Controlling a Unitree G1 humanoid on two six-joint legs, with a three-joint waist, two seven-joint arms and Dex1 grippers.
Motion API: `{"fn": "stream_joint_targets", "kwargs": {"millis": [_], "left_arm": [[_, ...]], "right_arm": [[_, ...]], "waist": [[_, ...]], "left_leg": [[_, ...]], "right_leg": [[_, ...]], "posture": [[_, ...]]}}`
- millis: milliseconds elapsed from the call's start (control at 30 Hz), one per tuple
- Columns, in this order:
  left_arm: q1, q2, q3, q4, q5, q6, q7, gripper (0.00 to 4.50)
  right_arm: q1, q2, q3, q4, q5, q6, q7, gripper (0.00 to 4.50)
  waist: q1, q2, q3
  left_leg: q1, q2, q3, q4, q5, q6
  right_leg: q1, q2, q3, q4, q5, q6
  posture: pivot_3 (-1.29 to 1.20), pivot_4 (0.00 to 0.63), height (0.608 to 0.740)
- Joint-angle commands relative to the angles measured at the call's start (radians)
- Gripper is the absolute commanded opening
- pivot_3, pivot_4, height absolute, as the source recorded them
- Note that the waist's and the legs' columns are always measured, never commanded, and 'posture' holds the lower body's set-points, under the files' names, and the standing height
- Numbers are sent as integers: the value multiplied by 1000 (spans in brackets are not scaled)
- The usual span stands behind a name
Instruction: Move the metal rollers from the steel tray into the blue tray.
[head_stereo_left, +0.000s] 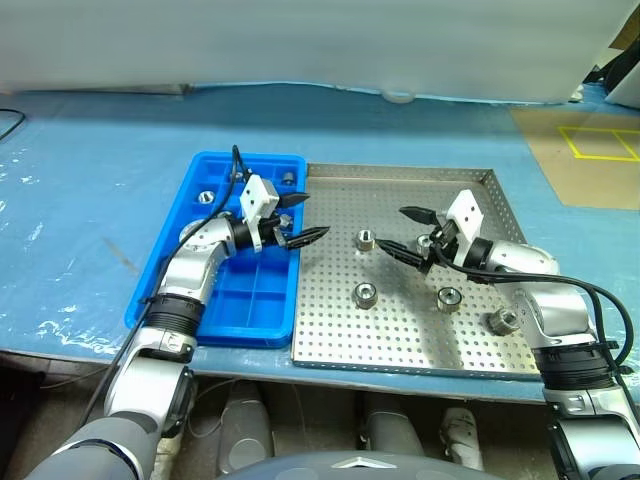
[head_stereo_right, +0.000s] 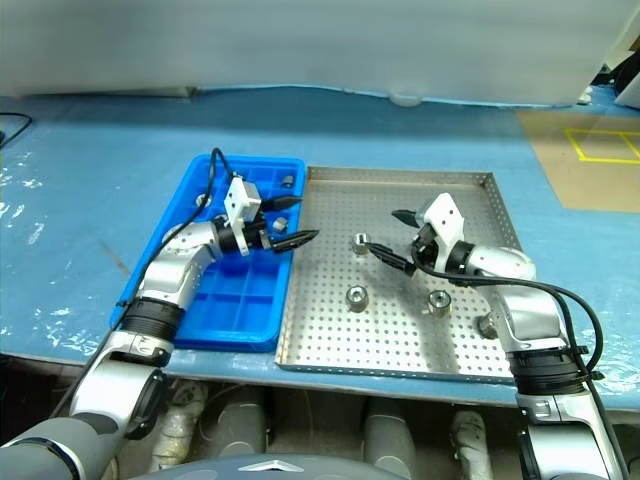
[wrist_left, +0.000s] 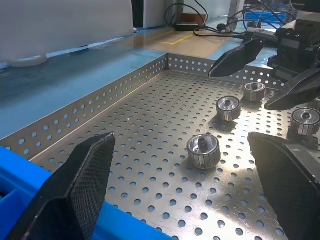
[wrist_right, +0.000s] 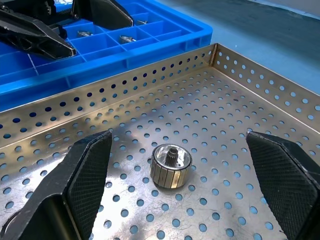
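The right tool (head_stereo_left: 409, 233) hangs wide open and empty above the steel tray (head_stereo_left: 400, 330), its fingers either side of one of the metal rollers (head_stereo_left: 366, 239) standing on the perforated floor. The left tool (head_stereo_left: 305, 217) is also wide open and empty, over the border between the blue tray (head_stereo_left: 165, 280) and the steel tray. Five other rollers stand on the steel tray; a few small metal pieces lie in the blue tray's far compartments
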Motion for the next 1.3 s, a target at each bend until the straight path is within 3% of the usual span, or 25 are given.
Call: {"fn": "stream_joint_targets", "kwargs": {"millis": [33,267,533,800,1067,1300], "left_arm": [[-26,-1,-7,-10,-5,-13,-14,4461],[-44,-12,-17,8,-5,51,-8,4461],[-183,-62,-63,130,18,80,-53,4461],[-336,-129,-151,416,146,27,-82,4461],[-454,-212,-188,670,278,-67,16,4461],[-450,-213,-189,730,341,-42,63,2181]], "right_arm": [[2,-10,-28,-50,6,-10,-8,4500],[19,-23,-37,-73,6,2,-24,4500],[93,-42,-81,-145,17,24,-63,4500],[248,-52,-157,-282,27,66,-126,4500],[339,-45,-207,-365,33,93,-177,4500],[352,-44,-197,-396,41,119,-199,4500]], "waist": [[0,0,0],[-1,0,0],[-3,0,0],[-28,0,0],[-50,1,0],[-61,1,-1]], "left_leg": [[0,0,0,0,0,0],[0,0,0,0,0,0],[0,0,0,1,0,0],[0,-1,0,0,0,0],[0,-1,0,0,-1,1],[-1,-1,0,-2,-2,3]], "right_leg": [[0,0,0,0,0,0],[0,0,0,0,0,0],[0,0,0,0,0,0],[1,0,1,-2,0,0],[2,0,1,-5,0,1],[3,0,0,-11,0,1]], "posture": [[-87,150,740],[-119,150,740],[-209,150,740],[-329,150,740],[-403,150,740],[-389,150,740]]}}
